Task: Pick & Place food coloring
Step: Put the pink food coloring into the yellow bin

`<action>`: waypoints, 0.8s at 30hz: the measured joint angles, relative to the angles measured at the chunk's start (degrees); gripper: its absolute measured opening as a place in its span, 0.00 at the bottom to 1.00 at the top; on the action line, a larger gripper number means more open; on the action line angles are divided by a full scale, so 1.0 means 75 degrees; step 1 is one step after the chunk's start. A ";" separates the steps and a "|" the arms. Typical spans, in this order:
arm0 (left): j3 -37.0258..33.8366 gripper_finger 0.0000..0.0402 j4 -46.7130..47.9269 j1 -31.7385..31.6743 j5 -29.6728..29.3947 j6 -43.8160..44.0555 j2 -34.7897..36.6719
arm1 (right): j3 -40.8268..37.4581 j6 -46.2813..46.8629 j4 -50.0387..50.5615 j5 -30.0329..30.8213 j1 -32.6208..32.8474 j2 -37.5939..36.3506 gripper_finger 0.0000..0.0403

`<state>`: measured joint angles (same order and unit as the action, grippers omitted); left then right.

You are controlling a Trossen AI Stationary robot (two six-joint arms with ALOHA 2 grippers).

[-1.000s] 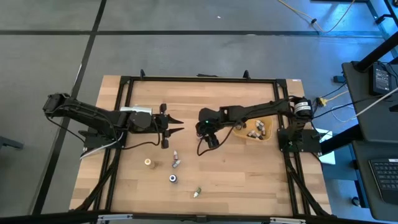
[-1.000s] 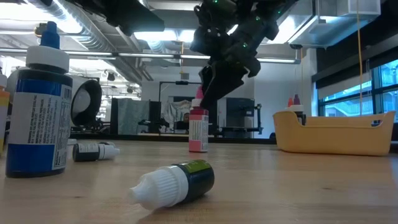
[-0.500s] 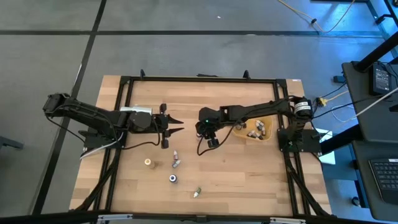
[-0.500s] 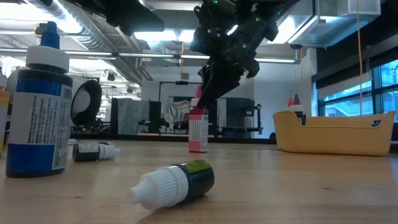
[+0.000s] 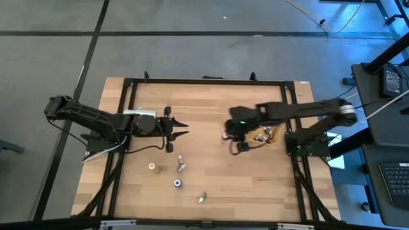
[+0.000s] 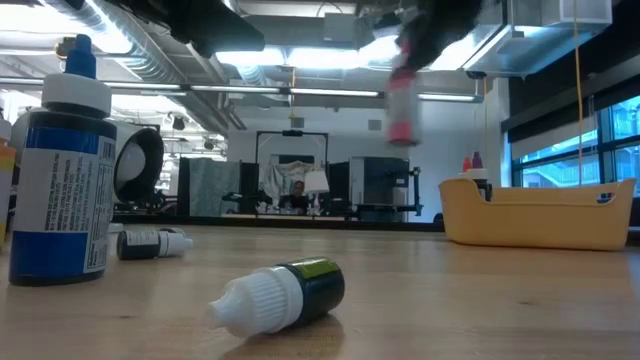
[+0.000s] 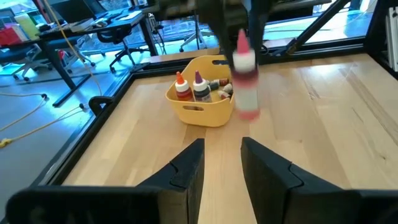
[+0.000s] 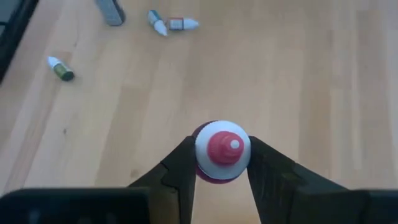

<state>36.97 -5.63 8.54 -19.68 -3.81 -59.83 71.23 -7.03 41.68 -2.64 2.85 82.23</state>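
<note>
A red-bodied food coloring bottle [image 8: 222,151] with a red pointed tip is held upright between the fingers of the right hand [image 8: 221,163], which are closed against its two sides. In the high view the right hand [image 5: 237,135] is seen above the worktop [image 5: 211,176] just beside the yellow tray [image 5: 273,140]; in the low view the gripped bottle [image 6: 401,108] is seen lifted well clear of the wood, blurred. From the left wrist the same bottle [image 7: 246,78] is seen hanging near the yellow tray [image 7: 200,113], in which several bottles are stood. The left hand [image 5: 177,127] is kept over the worktop's left part, its fingers [image 7: 187,169] spread apart with nothing between them. Loose bottles are left on the wood: a blue upright bottle [image 6: 62,180], a green bottle on its side [image 6: 280,293], and a dark bottle lying farther back [image 6: 148,243]. In the high view five small bottles are scattered below the left hand, among them an orange-topped bottle [image 5: 153,167] and a blue-topped one [image 5: 177,183].
</note>
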 joint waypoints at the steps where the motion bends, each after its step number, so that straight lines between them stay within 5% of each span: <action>1: 0.0000 0.25 0.0003 0.0000 0.0000 0.0000 0.0000 | -0.0221 0.0253 0.0073 0.0246 0.0086 -0.0346 0.30; 13: 0.0000 0.25 0.0006 0.0000 -0.0047 0.0000 0.0000 | -0.3195 0.3120 0.0485 0.2404 0.0434 -0.4425 0.31; 24: 0.0000 0.25 0.0000 0.0000 -0.0050 0.0000 0.0000 | -0.3700 0.3888 0.1786 0.3572 0.0067 -0.4691 0.31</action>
<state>36.97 -5.63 8.54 -20.05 -3.81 -59.83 43.48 22.12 55.08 24.15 3.35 47.05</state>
